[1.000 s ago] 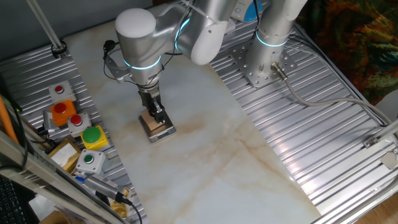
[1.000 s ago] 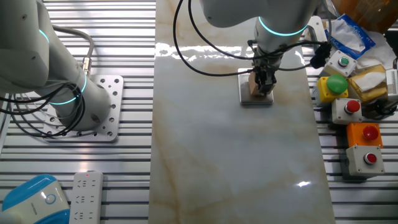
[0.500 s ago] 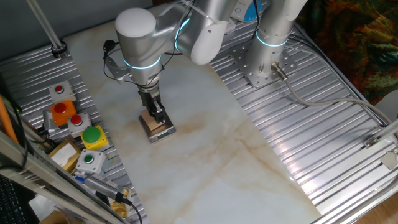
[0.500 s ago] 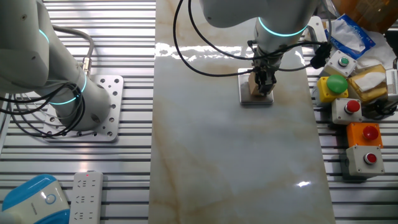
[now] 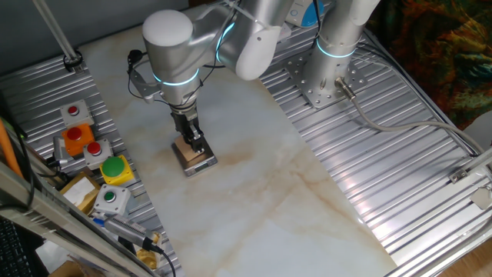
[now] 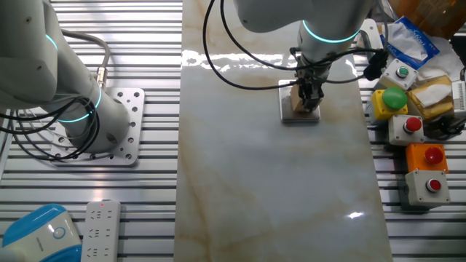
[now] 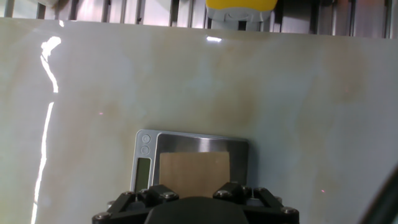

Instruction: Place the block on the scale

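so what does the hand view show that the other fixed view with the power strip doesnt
Only the hand view shows the scale's small display strip and two round buttons along one edge, and the block seen straight down, sitting within the plate. Only that fixed view shows the arm's base plate, the power strip, the red and green push buttons, and the claw from outside. Both show the block on the scale on the marble tabletop. Neither settles whether the claw is gripping.
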Tool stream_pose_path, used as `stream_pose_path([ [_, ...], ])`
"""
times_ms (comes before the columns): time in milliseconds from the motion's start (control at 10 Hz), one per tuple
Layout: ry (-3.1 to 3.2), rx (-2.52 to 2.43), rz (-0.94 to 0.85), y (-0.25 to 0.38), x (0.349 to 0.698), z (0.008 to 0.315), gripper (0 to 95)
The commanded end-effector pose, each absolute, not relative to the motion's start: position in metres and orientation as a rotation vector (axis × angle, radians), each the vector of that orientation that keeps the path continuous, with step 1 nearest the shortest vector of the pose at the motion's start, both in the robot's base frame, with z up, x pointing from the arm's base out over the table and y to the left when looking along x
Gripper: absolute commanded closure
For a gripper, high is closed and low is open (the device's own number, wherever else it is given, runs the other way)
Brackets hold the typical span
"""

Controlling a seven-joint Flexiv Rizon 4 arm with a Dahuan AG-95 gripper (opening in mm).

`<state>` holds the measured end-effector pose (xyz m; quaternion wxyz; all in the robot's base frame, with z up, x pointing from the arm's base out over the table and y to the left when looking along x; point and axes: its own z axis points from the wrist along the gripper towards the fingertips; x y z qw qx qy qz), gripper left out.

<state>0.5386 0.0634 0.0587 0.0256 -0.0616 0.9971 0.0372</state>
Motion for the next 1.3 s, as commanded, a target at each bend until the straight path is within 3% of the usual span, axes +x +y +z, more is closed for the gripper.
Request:
stream_pose_path([
  [100, 3.082, -0.192, 0.118, 0.0636, 0.5386, 0.0588, 38.0],
  [400, 3.080, -0.194, 0.125, 0.0636, 0.5387, 0.0588, 38.0],
  [600, 3.078, -0.196, 0.134, 0.0636, 0.5387, 0.0588, 0.0],
  [1300, 3.088, -0.193, 0.133, 0.0639, 0.5384, 0.0608, 0.0],
])
